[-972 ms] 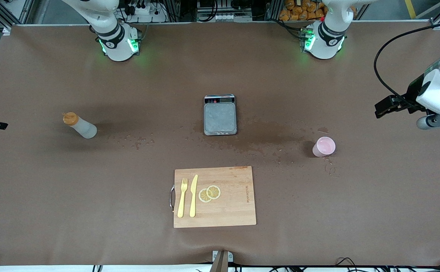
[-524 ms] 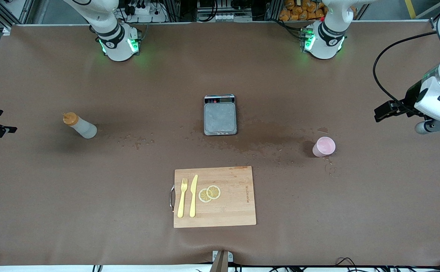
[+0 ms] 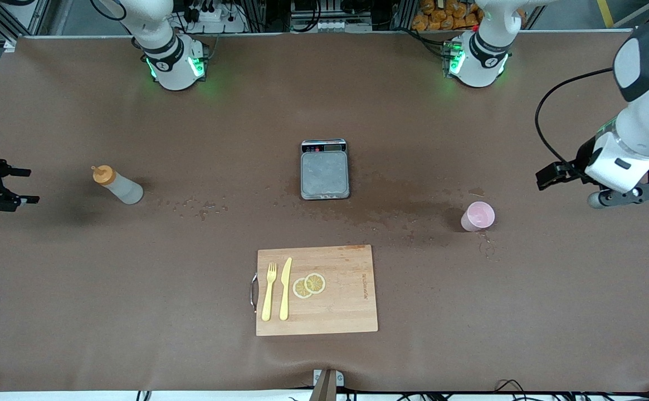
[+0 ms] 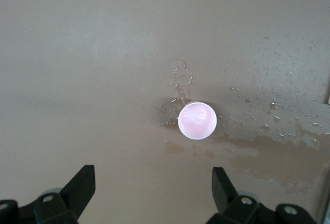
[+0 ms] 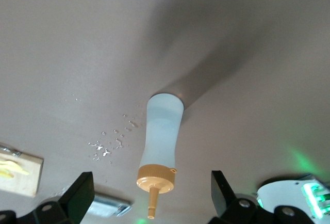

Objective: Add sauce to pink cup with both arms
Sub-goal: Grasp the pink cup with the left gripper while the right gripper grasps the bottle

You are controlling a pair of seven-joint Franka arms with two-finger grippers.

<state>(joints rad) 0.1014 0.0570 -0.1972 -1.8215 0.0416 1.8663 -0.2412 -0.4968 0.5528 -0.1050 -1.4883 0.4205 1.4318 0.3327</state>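
Note:
The sauce bottle [image 3: 118, 186], whitish with an orange nozzle cap, stands toward the right arm's end of the table. My right gripper [image 3: 28, 185] hangs open over the table edge at that end, apart from the bottle. In the right wrist view the bottle [image 5: 162, 131] lies ahead of the open right gripper [image 5: 150, 180] and touches neither finger. The pink cup [image 3: 477, 216] stands upright toward the left arm's end. My left gripper [image 3: 542, 180] hovers open over the table beside the cup, toward that end. The left wrist view looks down into the cup [image 4: 197, 120], ahead of the open left gripper [image 4: 153, 180].
A grey kitchen scale [image 3: 325, 169] sits mid-table. Nearer the front camera lies a wooden cutting board [image 3: 346, 312] with a yellow fork [image 3: 268, 292], a knife [image 3: 285, 288] and lemon slices [image 3: 309, 284]. Wet patches [image 3: 391, 207] darken the cloth between scale and cup.
The right gripper has come farther into view, toward the bottle. The left arm has swung in and its gripper has moved toward the cup. Bottle and cup have not moved.

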